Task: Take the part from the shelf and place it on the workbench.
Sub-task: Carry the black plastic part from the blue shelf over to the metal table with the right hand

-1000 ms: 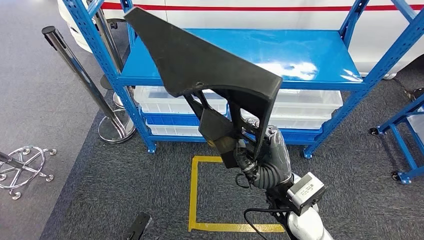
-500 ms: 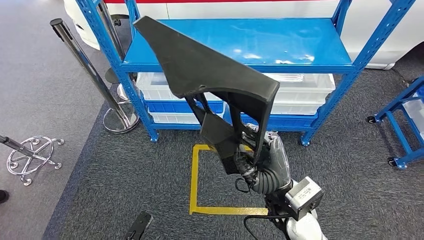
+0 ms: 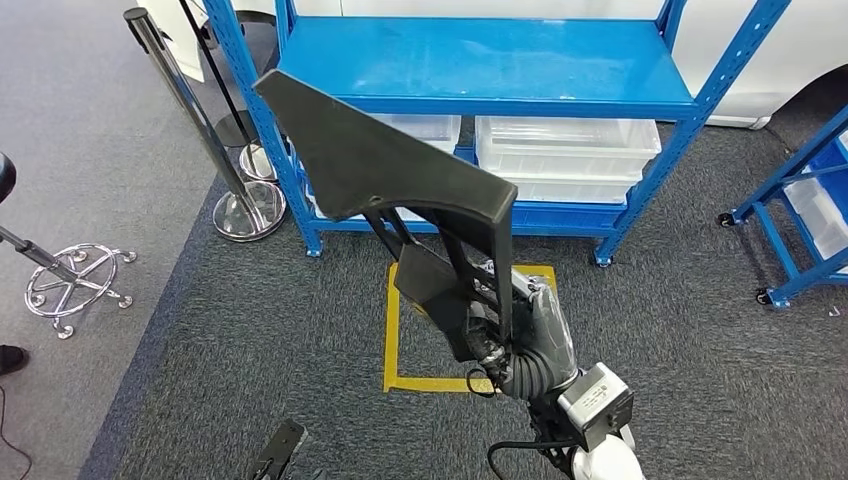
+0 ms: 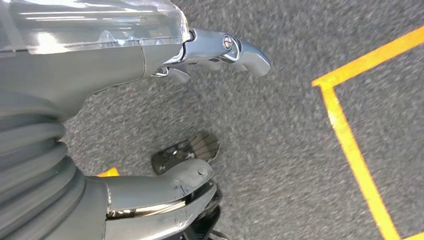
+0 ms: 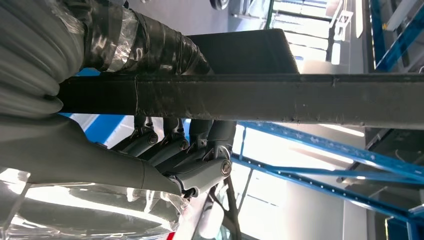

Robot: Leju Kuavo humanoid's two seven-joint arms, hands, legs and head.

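One hand does the work — right hand [image 3: 520,335], fingers [image 5: 165,147] wrapped round the black part [image 3: 390,165]; left hand [image 4: 150,115] spread, idle — carry it level, grip firm.

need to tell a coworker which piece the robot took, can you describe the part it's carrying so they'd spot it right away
Start at the blue shelf rack. In front of it, over the yellow floor square, the right hand grips the part by its lower struts. It is a large flat black wedge-shaped panel with an open ribbed frame beneath, unlike the clear bins on the rack.
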